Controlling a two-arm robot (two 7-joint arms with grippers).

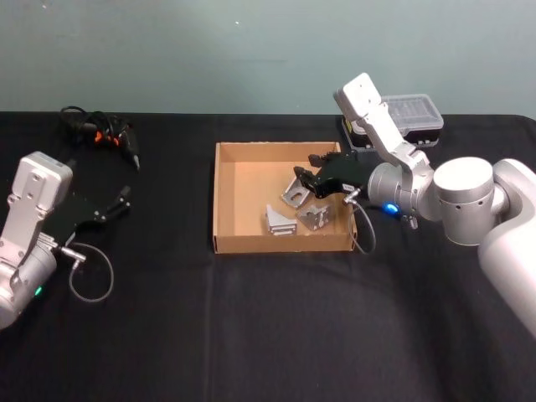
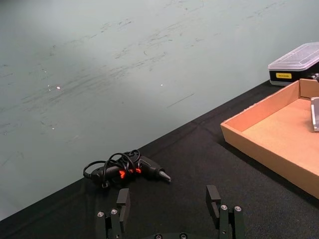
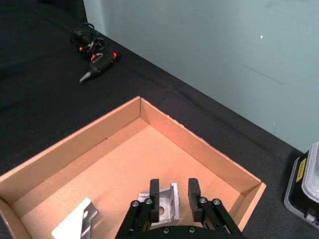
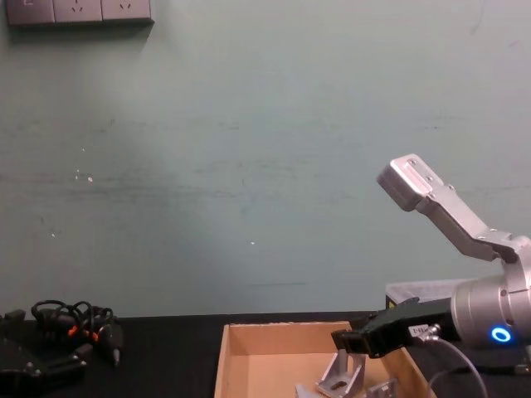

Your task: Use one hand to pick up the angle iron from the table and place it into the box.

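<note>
Right gripper [image 3: 173,195] over box [image 1: 224,197] w/ fingers straddling angle iron [image 3: 166,205], opening around it; bracket resting on box floor; two more brackets [image 1: 280,220] lie inside. Likely stiff, light, slick metal. Left gripper [image 2: 170,206] parked over table [image 1: 251,327], fingers spread.

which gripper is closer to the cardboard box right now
Right. The right gripper is over the box, its fingers on either side of an angle iron inside. The left gripper is held open above the table, well to the box's left.
</note>
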